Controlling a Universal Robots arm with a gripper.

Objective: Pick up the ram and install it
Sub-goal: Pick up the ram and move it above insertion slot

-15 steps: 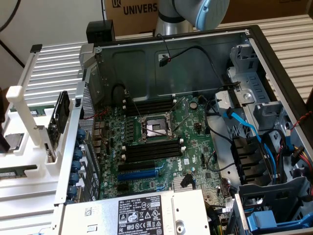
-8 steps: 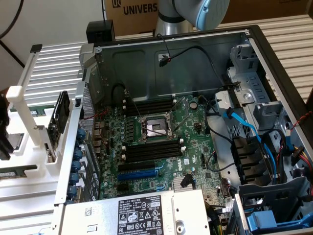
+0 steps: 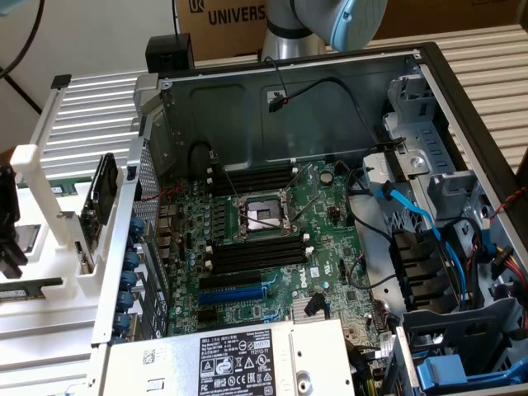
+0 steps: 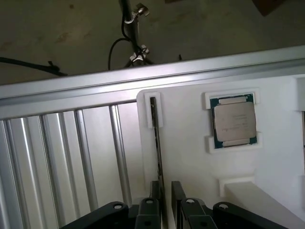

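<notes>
While the ram (image 4: pixel 156 143) stands on edge in its slot at the white holder's (image 4: pixel 190 162) edge, the gripper (image 4: pixel 165 188) straddles it, jaws apart, nothing held. Best: centre the ram in the gap, close squarely, lift straight.

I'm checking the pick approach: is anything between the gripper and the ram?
Nothing visible. The ram stands on edge in the white holder, in its slot. The open gripper is right at the ram's near end. The processor lies apart in its own pocket.
</notes>
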